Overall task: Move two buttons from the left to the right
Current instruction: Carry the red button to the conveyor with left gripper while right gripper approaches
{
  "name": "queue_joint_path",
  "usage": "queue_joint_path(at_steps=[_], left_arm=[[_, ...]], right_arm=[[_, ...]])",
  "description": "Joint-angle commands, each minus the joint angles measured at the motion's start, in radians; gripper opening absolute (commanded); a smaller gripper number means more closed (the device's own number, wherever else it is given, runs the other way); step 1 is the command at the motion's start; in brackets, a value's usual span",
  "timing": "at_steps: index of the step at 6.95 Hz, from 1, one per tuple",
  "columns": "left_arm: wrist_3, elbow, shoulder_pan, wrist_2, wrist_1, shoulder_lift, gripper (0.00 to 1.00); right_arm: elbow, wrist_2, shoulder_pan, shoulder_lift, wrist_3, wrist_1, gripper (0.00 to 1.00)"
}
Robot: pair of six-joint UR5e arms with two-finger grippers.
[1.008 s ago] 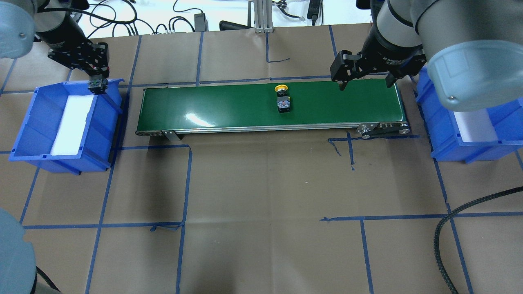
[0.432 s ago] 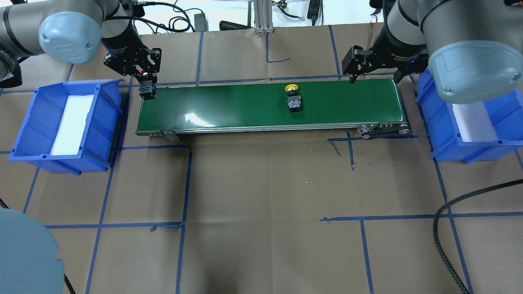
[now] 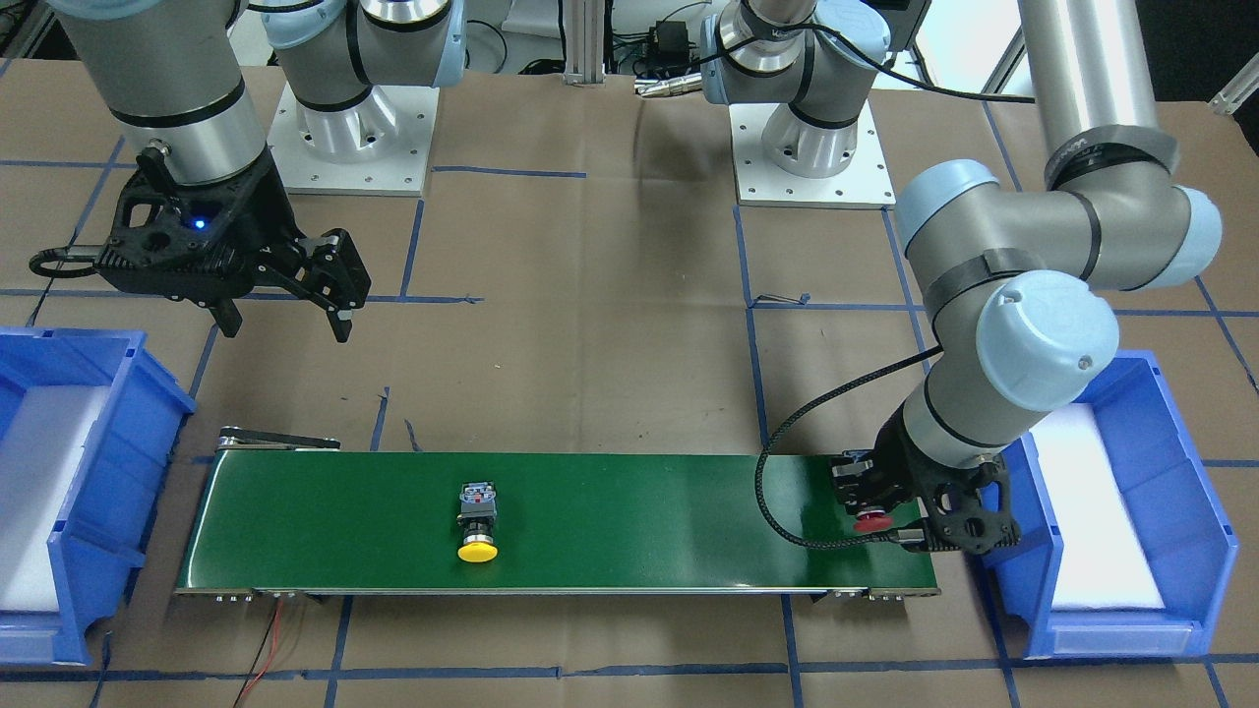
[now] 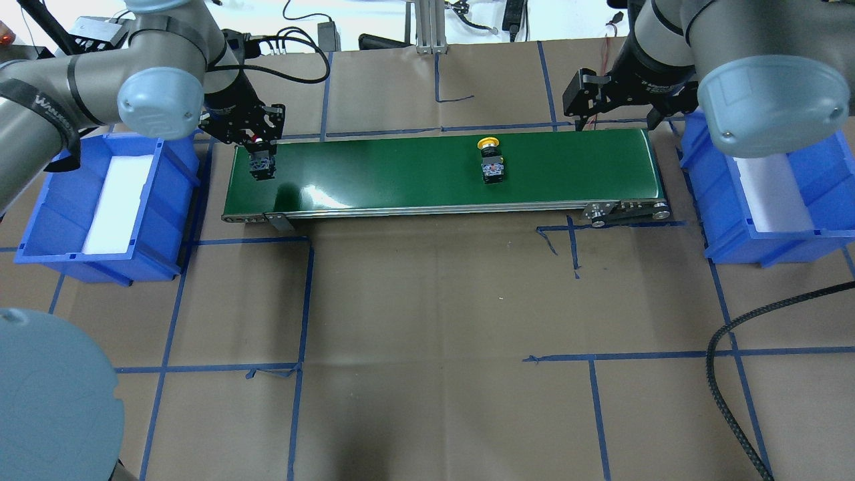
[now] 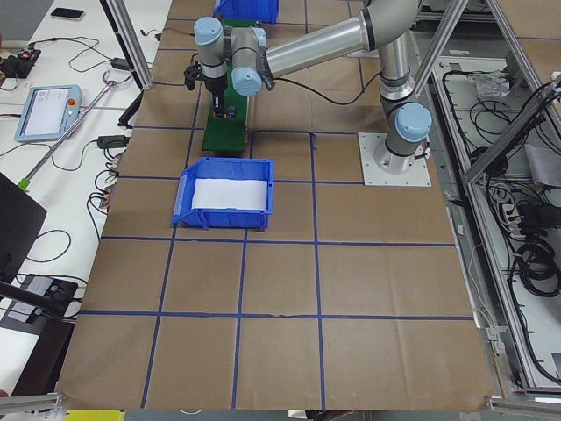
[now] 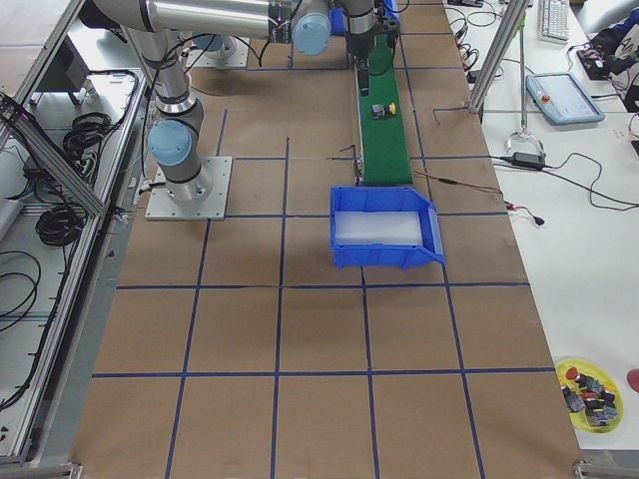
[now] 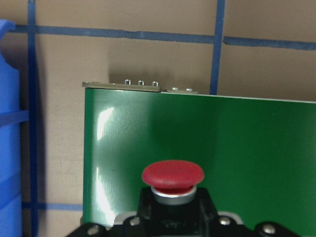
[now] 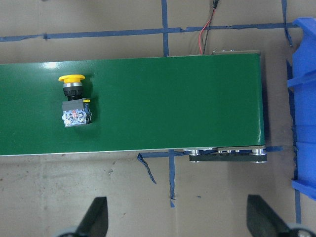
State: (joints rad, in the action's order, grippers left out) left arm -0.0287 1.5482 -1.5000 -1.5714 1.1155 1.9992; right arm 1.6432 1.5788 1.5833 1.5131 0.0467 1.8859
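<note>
While the red button (image 7: 173, 174) is being clamped by the left gripper (image 4: 261, 161) over the left end of the green belt (image 4: 401, 175), the yellow button (image 4: 492, 164) is being borne on its side, right of the belt's middle. The right gripper (image 3: 285, 319) is being held wide apart, empty, near the belt's right end.

surface: brown paper (image 4: 434, 300) | markings: blue tape grid (image 4: 200, 367) | sides: white benches (image 6: 569, 230), cables (image 5: 533, 259)
</note>
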Motion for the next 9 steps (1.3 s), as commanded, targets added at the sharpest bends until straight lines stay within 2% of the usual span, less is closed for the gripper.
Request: queue_joint_path(at_steps=[1, 3, 4, 5, 6, 9], left_arm=[[0.001, 0.073, -0.017, -0.007, -0.130, 0.016, 0.04], [0.001, 0.073, -0.017, -0.009, -0.132, 0.016, 0.06], [0.001, 0.075, -0.017, -0.009, -0.132, 0.016, 0.11], [0.003, 0.078, -0.017, -0.007, -0.132, 0.016, 0.42], [0.009, 0.081, -0.017, -0.006, -0.134, 0.013, 0.99], [0.007, 0.041, -0.014, -0.009, -0.083, -0.025, 1.00]], right_arm=[[-0.023, 0.003, 0.007, -0.033, -0.007, -0.005, 1.00], [-0.031, -0.011, 0.007, -0.095, -0.004, 0.010, 1.00], [-0.032, -0.010, 0.009, -0.121, -0.004, 0.057, 1.00], [-0.028, -0.013, 0.009, -0.157, -0.001, 0.100, 1.00], [-0.031, -0.014, 0.008, -0.215, 0.002, 0.135, 1.00], [-0.026, -0.031, 0.009, -0.249, 0.013, 0.174, 0.99]])
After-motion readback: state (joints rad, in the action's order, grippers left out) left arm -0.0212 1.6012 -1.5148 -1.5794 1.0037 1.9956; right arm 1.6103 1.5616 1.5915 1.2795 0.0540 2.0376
